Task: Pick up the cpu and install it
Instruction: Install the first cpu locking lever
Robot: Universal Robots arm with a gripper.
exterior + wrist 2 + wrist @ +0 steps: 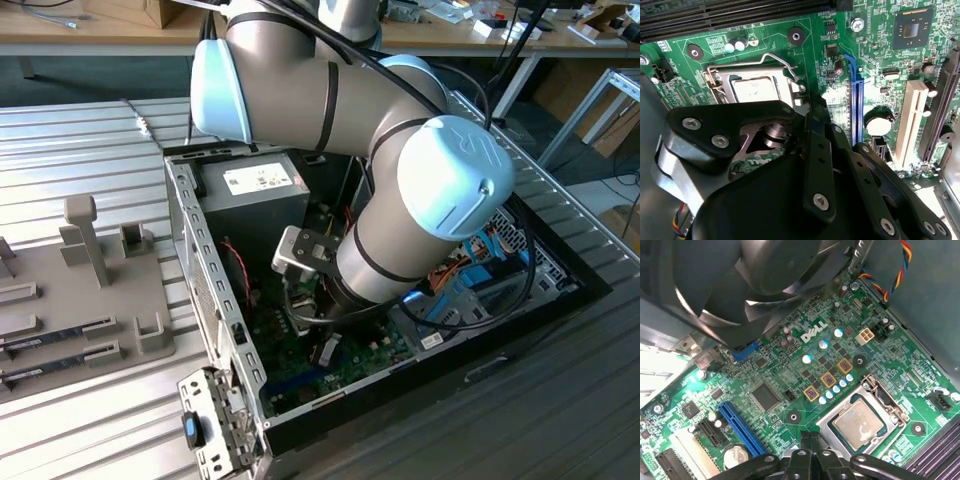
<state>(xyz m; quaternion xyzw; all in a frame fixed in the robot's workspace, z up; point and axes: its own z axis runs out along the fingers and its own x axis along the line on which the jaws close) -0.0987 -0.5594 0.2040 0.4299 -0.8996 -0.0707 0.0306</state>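
So, the black two-fingered tool [811, 437] had its fingers pressed together with nothing pinched between them, going by the first wrist view. It hung low over the green motherboard [790, 365], tips just above the board.

Closest thing to the tips was the cpu [858, 424], the small flat square chip with the silvery-grey metal top. It wasn't in the tool at all. It lay flat in its socket, near the tips and a bit off to one side, with the shiny metal socket frame [885, 400] wrapped around it.

On the tool's other side ran a long blue plastic slot [742, 427], with a round silver coin battery [735, 456] just past it. Further out from the tips sat a bare dark square chip [764, 396], and beyond that a big black fan [775, 270].

Over in the exterior view, the grey arm with pale blue caps [430, 200] reached down into the open black computer case [560, 290]. The case sat on a ribbed metal tabletop [60, 130], with a grey parts tray [90, 290] well away from the tool.
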